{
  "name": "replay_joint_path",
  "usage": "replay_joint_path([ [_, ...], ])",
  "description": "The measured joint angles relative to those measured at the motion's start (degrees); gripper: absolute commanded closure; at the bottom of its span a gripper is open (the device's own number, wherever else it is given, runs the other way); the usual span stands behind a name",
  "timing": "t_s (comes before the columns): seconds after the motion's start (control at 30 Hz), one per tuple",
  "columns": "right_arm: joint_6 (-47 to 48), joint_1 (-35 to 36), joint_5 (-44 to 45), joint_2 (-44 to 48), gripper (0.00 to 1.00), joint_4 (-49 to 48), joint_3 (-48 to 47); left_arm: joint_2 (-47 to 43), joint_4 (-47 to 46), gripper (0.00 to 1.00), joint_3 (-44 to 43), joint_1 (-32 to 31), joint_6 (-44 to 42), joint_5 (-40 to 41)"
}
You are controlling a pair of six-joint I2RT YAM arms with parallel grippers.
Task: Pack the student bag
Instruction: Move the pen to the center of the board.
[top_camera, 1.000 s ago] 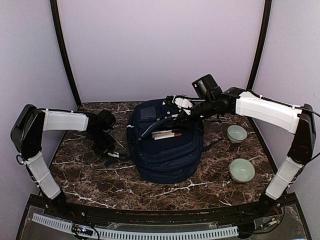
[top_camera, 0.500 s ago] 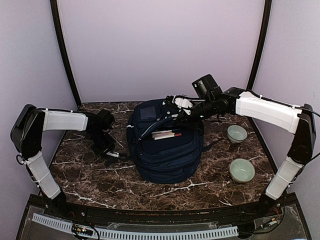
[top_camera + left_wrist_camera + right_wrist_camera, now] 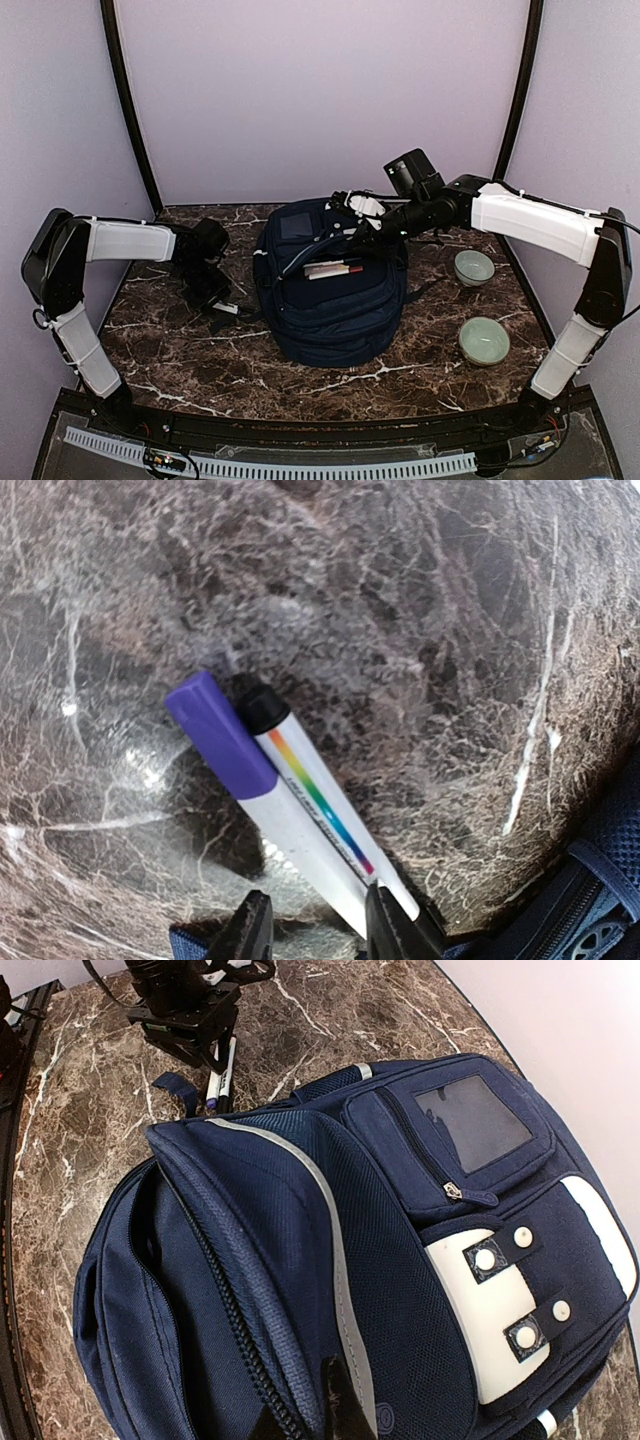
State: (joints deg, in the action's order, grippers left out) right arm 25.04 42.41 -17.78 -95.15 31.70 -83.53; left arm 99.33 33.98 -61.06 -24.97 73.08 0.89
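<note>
**Top view.** Student bag (image 3: 330, 300): large navy-blue fabric backpack with a white stripe and a white buckled patch, lying at the centre of a dark brown, white-veined marble tabletop (image 3: 170, 350).
- Left arm: upper link rises from its base at 7 o'clock and the elbow is folded high at the table's 9 o'clock edge. The white forearm runs level toward 3 o'clock with the wrist bent down. Left gripper (image 3: 214, 298) sits low over the marble, just beside the bag's 9 o'clock side.
- Right arm: elbow is high at the 3 o'clock edge and the white forearm reaches toward 9 o'clock. Right gripper (image 3: 353, 238) is on the bag at about its 1 o'clock.
- Two pale green ceramic bowls, apart from the bag: far bowl (image 3: 474, 266) at its 3 o'clock, near bowl (image 3: 484, 340) at its 4 o'clock.

**Left wrist view.** Two white-barrelled markers lie side by side, touching, on the marble, caps toward 10 o'clock: purple-capped marker (image 3: 222, 737) and black-capped marker with rainbow stripe (image 3: 315, 805).
- Pincer is parted to a narrow gap.
- The purple-capped marker's barrel end lies in that gap against the 5 o'clock finger. The other finger stands clear, so nothing is clamped.

**Right wrist view.** Bag fills the frame, its main zip open.
- Pincer at 6 o'clock is pressed together on the zippered edge of the top flap.
- That edge stands off the bag's body.
</note>
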Motion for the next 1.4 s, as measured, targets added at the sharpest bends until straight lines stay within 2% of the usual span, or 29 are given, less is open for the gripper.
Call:
replay_joint_path([
  [0.47,0.0,0.0,0.0,-0.44,1.0,0.0,0.0,2.91,0.9,0.67,-4.11,0.07,-1.95,-0.42],
  [0.9,0.0,0.0,-0.22,-1.05,1.0,0.02,0.0,-2.12,2.19,0.66,1.84,0.07,-2.16,0.31],
  [1.4,-0.02,0.0,-0.22,-1.11,1.0,0.04,0.0,-2.16,-0.68,0.63,1.64,0.07,-2.34,0.24],
])
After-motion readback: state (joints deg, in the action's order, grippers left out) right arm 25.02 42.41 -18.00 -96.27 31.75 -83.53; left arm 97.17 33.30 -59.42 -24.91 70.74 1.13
